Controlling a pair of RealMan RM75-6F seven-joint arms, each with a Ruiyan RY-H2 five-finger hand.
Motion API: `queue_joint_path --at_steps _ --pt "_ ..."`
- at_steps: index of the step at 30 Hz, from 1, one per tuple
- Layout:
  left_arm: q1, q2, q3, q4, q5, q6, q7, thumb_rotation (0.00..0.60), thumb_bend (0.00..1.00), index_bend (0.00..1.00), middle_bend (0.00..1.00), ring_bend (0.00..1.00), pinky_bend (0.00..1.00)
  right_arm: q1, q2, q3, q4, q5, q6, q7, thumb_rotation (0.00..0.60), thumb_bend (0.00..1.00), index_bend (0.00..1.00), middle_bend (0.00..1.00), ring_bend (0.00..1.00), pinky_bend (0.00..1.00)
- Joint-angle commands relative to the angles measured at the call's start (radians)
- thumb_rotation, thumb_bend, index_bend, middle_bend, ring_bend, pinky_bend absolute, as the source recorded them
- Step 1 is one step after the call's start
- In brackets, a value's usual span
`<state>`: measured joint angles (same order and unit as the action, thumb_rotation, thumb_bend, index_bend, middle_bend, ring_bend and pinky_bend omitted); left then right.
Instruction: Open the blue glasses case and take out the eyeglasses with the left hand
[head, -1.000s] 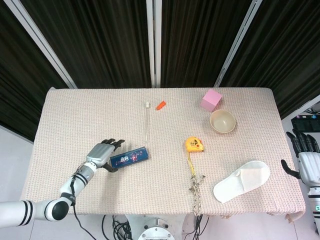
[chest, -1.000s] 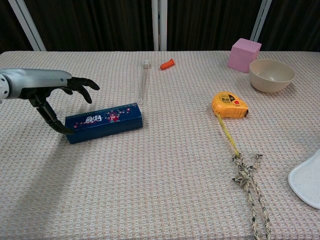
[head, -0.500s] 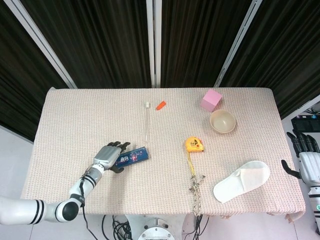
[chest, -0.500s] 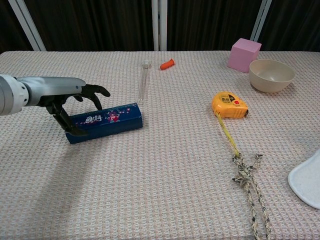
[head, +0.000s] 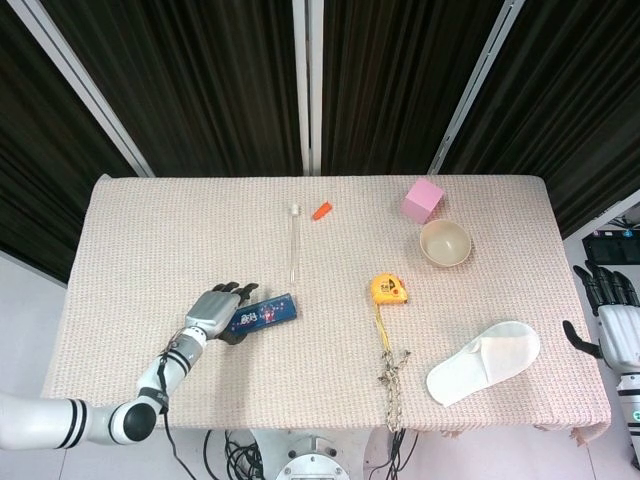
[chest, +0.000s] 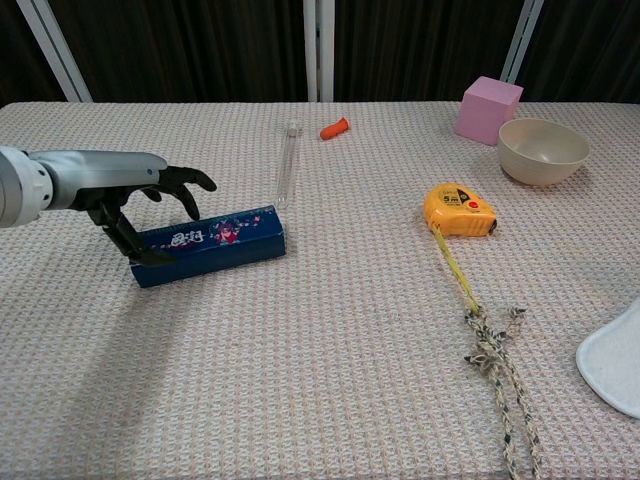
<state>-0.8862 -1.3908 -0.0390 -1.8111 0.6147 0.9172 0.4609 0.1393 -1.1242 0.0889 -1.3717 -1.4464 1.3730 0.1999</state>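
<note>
Blue glasses case (chest: 208, 246) closed, left hand (chest: 120, 190) over its end

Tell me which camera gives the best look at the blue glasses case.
The chest view. There the blue glasses case lies close and side-on, its printed lid and front wall readable, lid closed, with the left hand arched over its left end. The head view shows the blue glasses case only small from above, partly under the left hand.

Tape measure (chest: 458, 209) (yellow) lies near a bowl (chest: 542, 150).
</note>
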Motion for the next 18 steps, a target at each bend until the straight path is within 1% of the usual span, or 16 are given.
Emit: queue_joint_path --at_steps 1,13,18 --pt "0.0 -0.001 0.0 0.002 -0.003 -0.003 -0.004 0.6 0.31 0.03 0.19 0.06 0.12 0.0 0.0 0.001 0.0 0.001 0.001 0.0 0.6 0.3 0.0 0.0 0.0 0.0" --pt "-0.007 -0.001 0.0 0.006 -0.018 -0.002 -0.006 0.6 0.31 0.03 0.21 0.06 0.1 -0.001 -0.001 0.0 0.004 0.002 -0.002 0.003 0.6 0.3 0.0 0.0 0.0 0.0" --pt "-0.01 -0.004 0.003 0.009 -0.028 -0.001 -0.002 0.6 0.32 0.03 0.25 0.07 0.1 0.0 -0.002 -0.001 0.007 0.003 -0.005 0.005 0.6 0.3 0.0 0.0 0.0 0.0"
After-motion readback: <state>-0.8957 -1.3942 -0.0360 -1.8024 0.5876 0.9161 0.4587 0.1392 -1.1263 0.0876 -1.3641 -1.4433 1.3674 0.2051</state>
